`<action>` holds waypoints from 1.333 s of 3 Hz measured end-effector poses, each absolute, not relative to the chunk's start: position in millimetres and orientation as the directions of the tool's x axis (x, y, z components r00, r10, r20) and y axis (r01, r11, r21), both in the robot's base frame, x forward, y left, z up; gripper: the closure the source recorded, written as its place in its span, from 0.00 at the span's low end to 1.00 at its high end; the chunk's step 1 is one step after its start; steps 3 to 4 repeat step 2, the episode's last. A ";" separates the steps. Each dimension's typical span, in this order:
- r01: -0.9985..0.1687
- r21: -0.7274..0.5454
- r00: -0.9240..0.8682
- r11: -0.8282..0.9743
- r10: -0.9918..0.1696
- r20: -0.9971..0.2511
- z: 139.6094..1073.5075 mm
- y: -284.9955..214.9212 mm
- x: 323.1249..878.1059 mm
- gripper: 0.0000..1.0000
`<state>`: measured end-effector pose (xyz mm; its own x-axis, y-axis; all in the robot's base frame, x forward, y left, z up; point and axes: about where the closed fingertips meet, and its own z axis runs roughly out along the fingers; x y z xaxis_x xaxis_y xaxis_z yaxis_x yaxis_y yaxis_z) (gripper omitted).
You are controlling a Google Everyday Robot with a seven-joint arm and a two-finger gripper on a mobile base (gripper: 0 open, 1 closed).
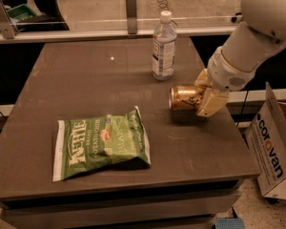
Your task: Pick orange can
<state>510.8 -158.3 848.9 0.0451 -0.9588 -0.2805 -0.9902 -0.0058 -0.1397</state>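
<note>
The orange can (183, 98) is golden-orange with dark cursive lettering. It lies on its side, silver-rimmed end facing left, at the right side of the dark table (86, 75). My gripper (200, 98) reaches in from the right on a white arm. Its two cream fingers (211, 103) are shut on the can's right end, one behind it and one in front. The can rests on the tabletop, with a shadow under it.
A clear water bottle (163, 46) with a white cap stands just behind and left of the can. A green Kettle chip bag (101, 142) lies at the front left. A cardboard box (272, 149) leans beside the table's right edge. A glass rail runs along the back.
</note>
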 end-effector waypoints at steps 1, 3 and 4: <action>-0.992 -0.129 0.030 0.010 -0.954 -0.299 884.2 -144.0 519.8 1.00; -0.992 -0.106 -0.018 0.064 -0.921 -0.389 932.1 -138.0 524.1 1.00; -0.992 -0.106 -0.018 0.064 -0.921 -0.389 932.1 -138.0 524.1 1.00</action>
